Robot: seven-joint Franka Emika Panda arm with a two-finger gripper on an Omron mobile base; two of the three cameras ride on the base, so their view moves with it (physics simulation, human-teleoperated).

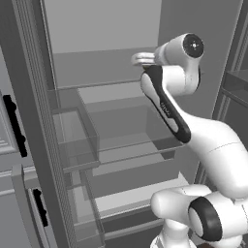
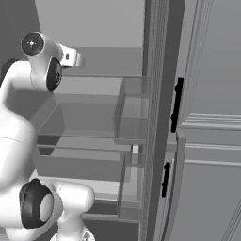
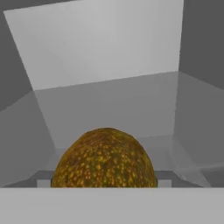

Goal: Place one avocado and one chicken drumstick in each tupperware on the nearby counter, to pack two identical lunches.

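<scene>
- Inside the fridge, close before the gripper [image 3: 103,186]: one avocado [image 3: 104,159], round, firm, speckled; likely slippery.
- Hold: across its widest middle.
- Jaws: grip or gap, cannot tell.

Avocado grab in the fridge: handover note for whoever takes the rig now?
Gripper: reached into the open fridge at an upper shelf. In the hand view an avocado sits right at the jaws; whether they have closed on it can't be told.
Things: that avocado is the one task item in view. No drumstick, tupperware or counter in these pictures.
Done: nothing visibly packed.
Left: confirm the grip, pull the avocado out, carry it to a tupperware on the counter, then the second avocado and both drumsticks, one of each per tupperware.
</scene>
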